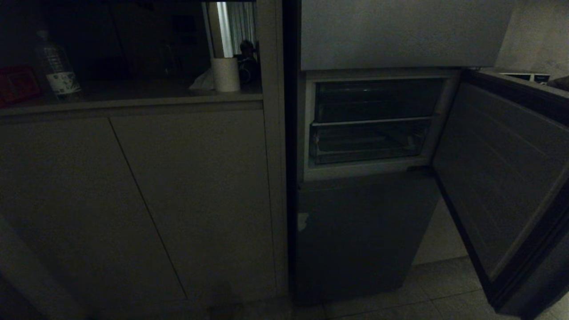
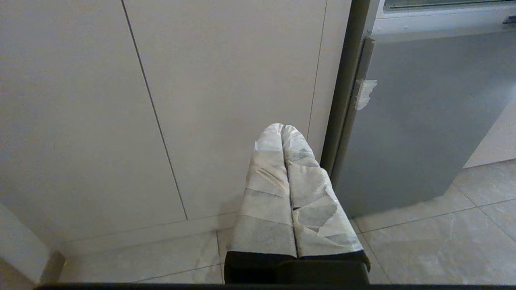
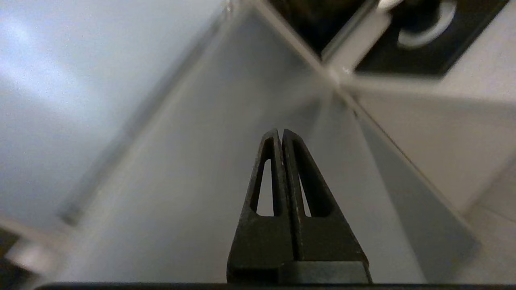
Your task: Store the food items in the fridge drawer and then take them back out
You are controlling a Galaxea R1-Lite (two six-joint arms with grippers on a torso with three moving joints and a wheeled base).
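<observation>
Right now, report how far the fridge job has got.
Done: the tall dark grey fridge has its middle door swung open, baring the clear plastic drawer, not pulled out. In hand: nothing; the left gripper and right gripper both have jaws shut and empty. Left: no red food items are visible, so storing and retrieving both remain.

The fridge stands with its middle door swung open, the clear drawer pushed in, pale cabinets beside it.
</observation>
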